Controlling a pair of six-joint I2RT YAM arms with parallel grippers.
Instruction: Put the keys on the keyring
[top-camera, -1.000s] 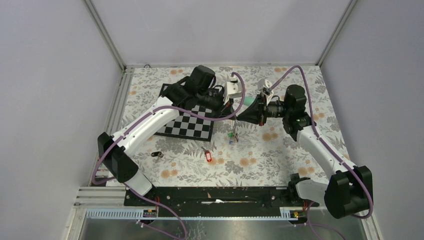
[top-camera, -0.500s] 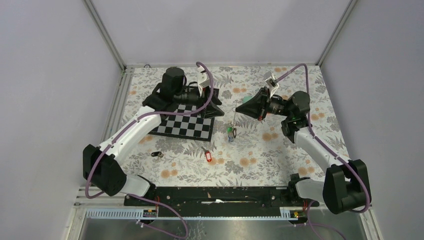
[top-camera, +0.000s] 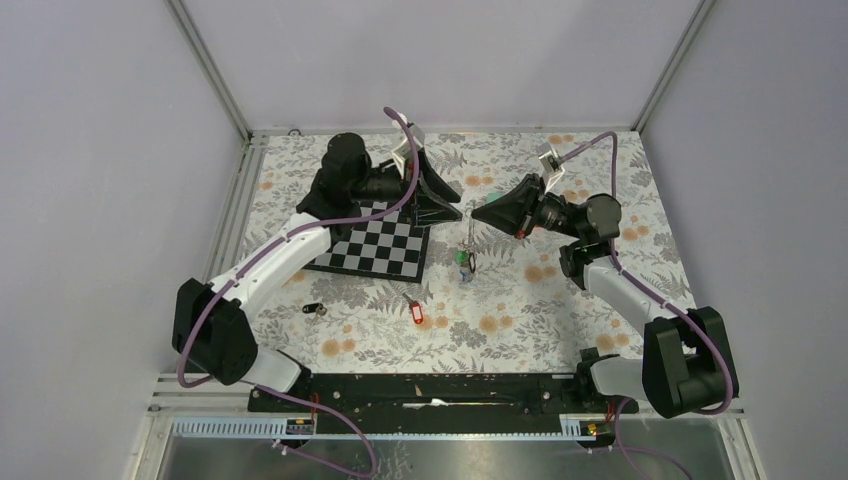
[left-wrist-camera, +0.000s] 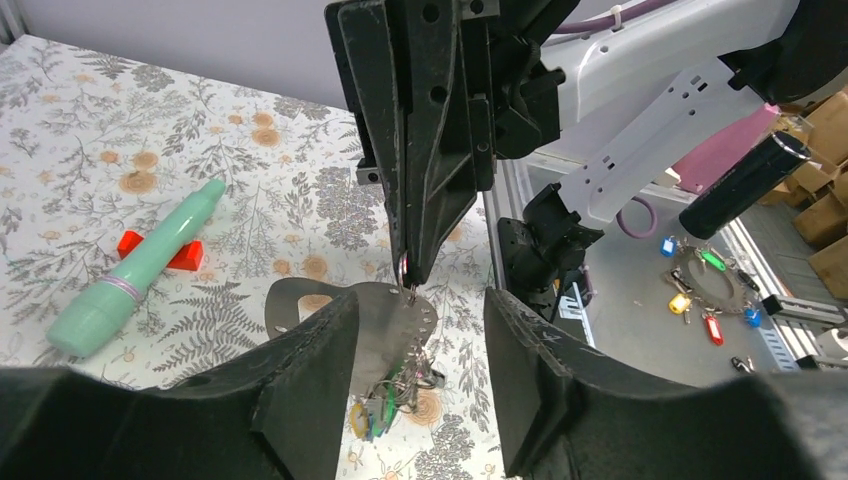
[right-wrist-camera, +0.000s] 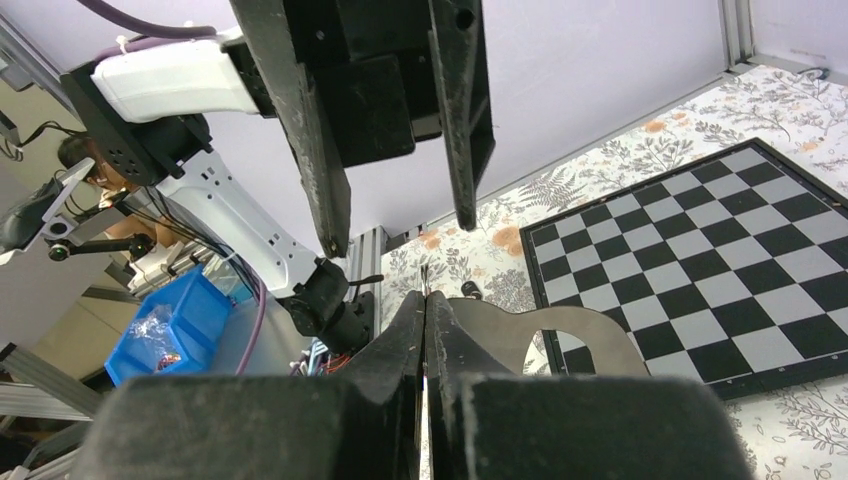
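Observation:
The keyring (top-camera: 469, 238), a flat metal plate, hangs from my right gripper (top-camera: 478, 212), which is shut on its top. A bunch of keys (top-camera: 464, 262) with green, yellow and blue tags dangles at the plate's bottom, well above the cloth. In the left wrist view the plate (left-wrist-camera: 405, 268) hangs from the right gripper's tips, with the bunch (left-wrist-camera: 385, 405) below. My left gripper (top-camera: 447, 211) stands open just left of the plate, holding nothing; its fingers (left-wrist-camera: 300, 380) frame the plate without touching it. A red-tagged key (top-camera: 416, 313) and a black-tagged key (top-camera: 314, 309) lie loose on the table.
A chessboard (top-camera: 375, 240) lies under the left arm, also seen in the right wrist view (right-wrist-camera: 700, 270). A teal tube lies across a red block on the floral cloth behind the grippers. Metal rails edge the table on the left (top-camera: 232, 215).
My left gripper has opened and risen a little. The right gripper stayed shut on the keyring and rose slightly.

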